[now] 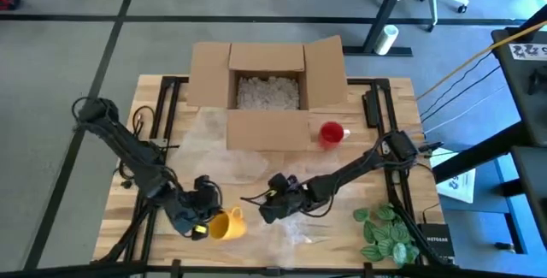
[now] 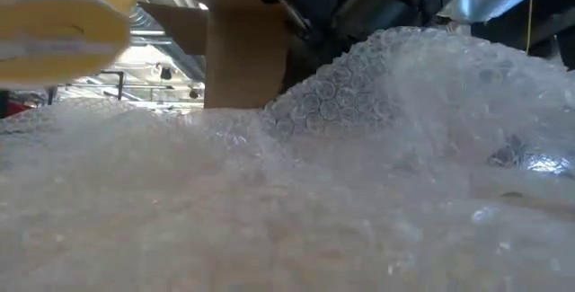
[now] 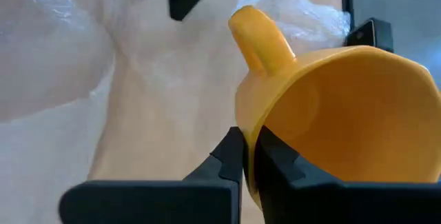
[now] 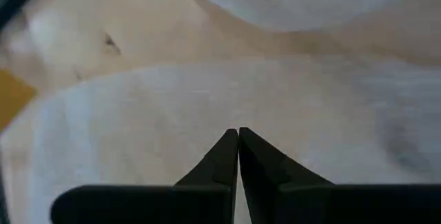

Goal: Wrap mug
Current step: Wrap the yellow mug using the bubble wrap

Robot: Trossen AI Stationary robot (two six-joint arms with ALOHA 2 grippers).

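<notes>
- Two dark arms are working near the yellow mug [image 1: 226, 224], which is held up above the front of the wooden table [image 1: 380, 115], well in front of the cardboard box [image 1: 267, 73].
- The left gripper [image 1: 199, 215] is pinching the mug's rim, one finger [image 3: 227, 156] outside and one inside.
- The right gripper [image 1: 272, 199] is just beside the mug, and its fingers are pressed together above the bubble wrap [image 1: 295, 227].
- The mug could be slipping out, because only a thin rim is being held.
- The wrap could be bunching up, because it is thin and soft.
- The table is also holding a red cup [image 1: 332, 133] beside the box and green leaves [image 1: 386, 233] well to the mug's right.
- The room is showing a grey floor and a desk behind the box.
</notes>
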